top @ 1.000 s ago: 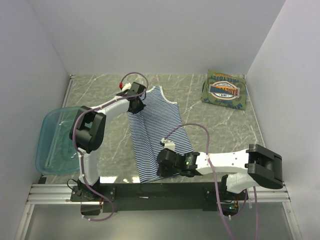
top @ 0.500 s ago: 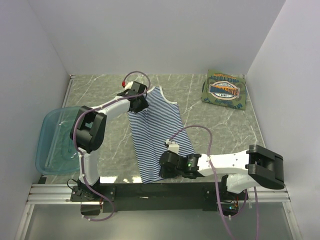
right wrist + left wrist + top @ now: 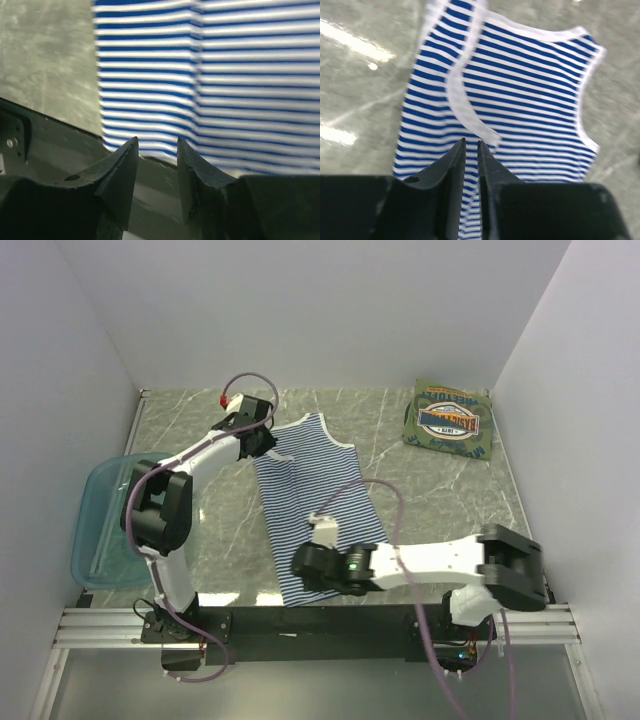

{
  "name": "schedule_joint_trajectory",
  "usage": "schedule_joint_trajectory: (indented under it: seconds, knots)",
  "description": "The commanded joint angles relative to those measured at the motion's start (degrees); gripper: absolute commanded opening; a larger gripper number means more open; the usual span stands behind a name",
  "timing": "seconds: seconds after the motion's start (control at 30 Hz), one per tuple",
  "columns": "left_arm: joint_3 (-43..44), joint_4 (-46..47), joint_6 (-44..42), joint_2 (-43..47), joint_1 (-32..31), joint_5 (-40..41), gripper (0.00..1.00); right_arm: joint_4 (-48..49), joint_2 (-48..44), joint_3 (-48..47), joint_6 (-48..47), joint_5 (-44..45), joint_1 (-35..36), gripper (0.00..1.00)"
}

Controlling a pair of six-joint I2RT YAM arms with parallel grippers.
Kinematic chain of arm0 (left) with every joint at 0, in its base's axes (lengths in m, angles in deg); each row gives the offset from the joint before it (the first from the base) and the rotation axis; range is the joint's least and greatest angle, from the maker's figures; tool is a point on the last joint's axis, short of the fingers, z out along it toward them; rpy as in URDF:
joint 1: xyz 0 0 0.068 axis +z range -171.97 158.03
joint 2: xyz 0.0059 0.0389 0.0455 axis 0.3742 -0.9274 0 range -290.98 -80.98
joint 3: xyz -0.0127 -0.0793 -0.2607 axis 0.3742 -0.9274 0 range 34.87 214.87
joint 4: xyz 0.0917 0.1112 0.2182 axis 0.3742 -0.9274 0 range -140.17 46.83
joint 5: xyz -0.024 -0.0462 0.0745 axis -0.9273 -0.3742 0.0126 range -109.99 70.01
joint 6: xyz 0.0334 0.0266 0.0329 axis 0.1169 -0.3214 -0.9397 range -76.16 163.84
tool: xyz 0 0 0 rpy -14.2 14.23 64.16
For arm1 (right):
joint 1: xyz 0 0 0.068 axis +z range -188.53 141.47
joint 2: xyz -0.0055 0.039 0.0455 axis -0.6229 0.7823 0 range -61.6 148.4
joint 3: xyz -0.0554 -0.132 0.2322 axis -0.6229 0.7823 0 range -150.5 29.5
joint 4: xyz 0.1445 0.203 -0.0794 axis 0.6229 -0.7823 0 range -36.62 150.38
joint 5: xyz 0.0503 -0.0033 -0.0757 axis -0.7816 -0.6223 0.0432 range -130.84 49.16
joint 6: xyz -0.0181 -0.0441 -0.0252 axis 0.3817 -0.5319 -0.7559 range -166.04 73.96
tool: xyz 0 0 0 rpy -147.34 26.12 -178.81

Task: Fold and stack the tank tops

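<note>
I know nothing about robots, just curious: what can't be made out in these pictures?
- Olive-green tank top: its oval print's lettering is too small, top view.
- Translucent teal plastic tub: left arm covers part of its inside, top view.
- Navy-and-white striped tank top: right arm hides part of its hem, top view.
- Left gripper: fingertips nearly meet; pinching cloth or not is unclear, left wrist view.

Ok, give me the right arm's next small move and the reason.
Probably lower the right gripper onto the striped tank top's near hem and close. Its jaws stand open over that hem, near its left corner, holding nothing, while the left gripper is over the far strap, so the near end looks ungrasped.
</note>
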Motion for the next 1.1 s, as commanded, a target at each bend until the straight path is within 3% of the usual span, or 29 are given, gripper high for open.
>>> schedule_joint_trajectory:
  seconds: [0.0,0.27,0.47,0.6,0.67,0.73,0.77,0.93,0.97,1.07]
  knots:
    - [-0.8,-0.3,-1.8,-3.0,1.0,-0.2,0.20,-2.5,9.0,-8.0,-4.6,2.8,0.8,0.40]
    - [3.8,-2.0,-6.2,-13.0,3.2,2.6,0.04,-0.6,25.9,-16.1,-8.9,-0.6,1.3,0.32]
    - [15.2,-3.6,-11.5,-22.8,6.8,-4.2,0.04,5.5,32.8,-23.0,-12.1,-7.2,1.2,0.29]
    - [26.6,-4.9,-16.9,-27.5,7.0,-6.3,0.18,10.5,37.4,-30.5,-15.3,-10.2,-1.4,0.31]
    - [30.2,-5.2,-19.3,-28.8,7.1,-8.1,0.33,13.2,38.5,-31.5,-16.3,-11.7,-3.8,0.34]
    - [33.4,-4.3,-21.2,-28.3,7.4,-9.8,0.42,17.9,37.3,-31.1,-17.8,-12.6,-5.7,0.39]
    - [34.2,-3.8,-21.7,-26.8,7.4,-11.4,0.49,19.9,36.6,-30.7,-18.4,-12.5,-6.1,0.44]
    - [36.9,-0.5,-22.0,-19.4,7.5,-14.1,0.62,22.5,26.6,-26.6,-23.1,-10.8,-7.8,0.49]
    - [36.6,0.1,-21.5,-16.2,7.5,-14.2,0.72,22.0,25.0,-26.5,-23.6,-10.3,-8.6,0.49]
    - [34.9,1.9,-18.9,-10.6,7.5,-14.4,0.74,18.2,19.4,-25.5,-24.0,-9.2,-11.1,0.50]
